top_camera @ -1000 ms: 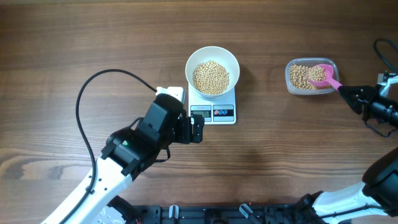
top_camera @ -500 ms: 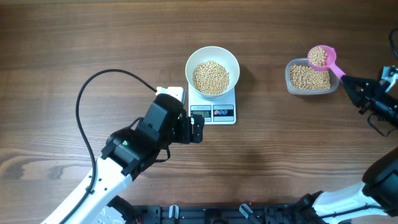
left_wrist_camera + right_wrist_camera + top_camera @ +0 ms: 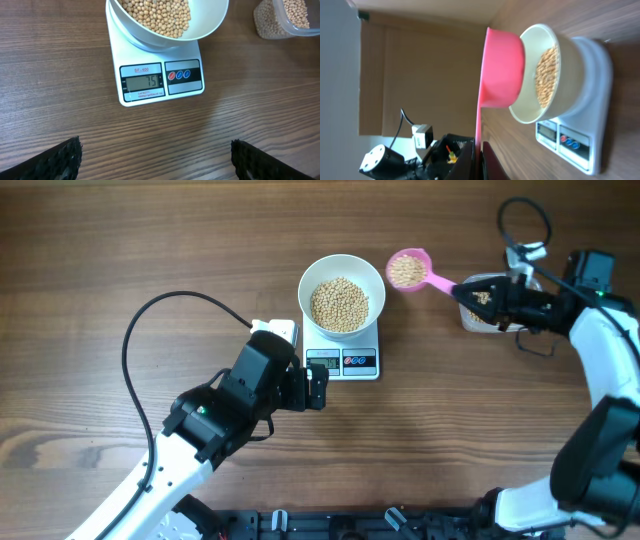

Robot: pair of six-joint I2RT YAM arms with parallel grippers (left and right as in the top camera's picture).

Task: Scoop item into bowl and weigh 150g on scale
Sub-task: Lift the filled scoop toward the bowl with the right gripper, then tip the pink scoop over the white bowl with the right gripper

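Note:
The white bowl (image 3: 376, 280) holds a heap of tan beans (image 3: 339, 304) and stands on the white scale (image 3: 342, 362). In the left wrist view the scale (image 3: 160, 82) shows 75 on its display. My right gripper (image 3: 464, 288) is shut on the handle of a pink scoop (image 3: 407, 270), which is loaded with beans and hangs just right of the bowl's rim. In the right wrist view the scoop (image 3: 502, 75) overlaps the bowl (image 3: 570, 75). My left gripper (image 3: 318, 387) stands open and holds nothing, just in front of the scale and to its left.
A clear plastic tub (image 3: 478, 318) of beans sits at the right, mostly covered by my right gripper. It also shows in the left wrist view as the tub (image 3: 285, 20). A black cable (image 3: 150, 310) loops at the left, and a small white block (image 3: 275, 330) lies beside the scale.
My right gripper has lifted the bean-filled scoop out of the tub and carried it left to the bowl's right side. The left arm has not moved.

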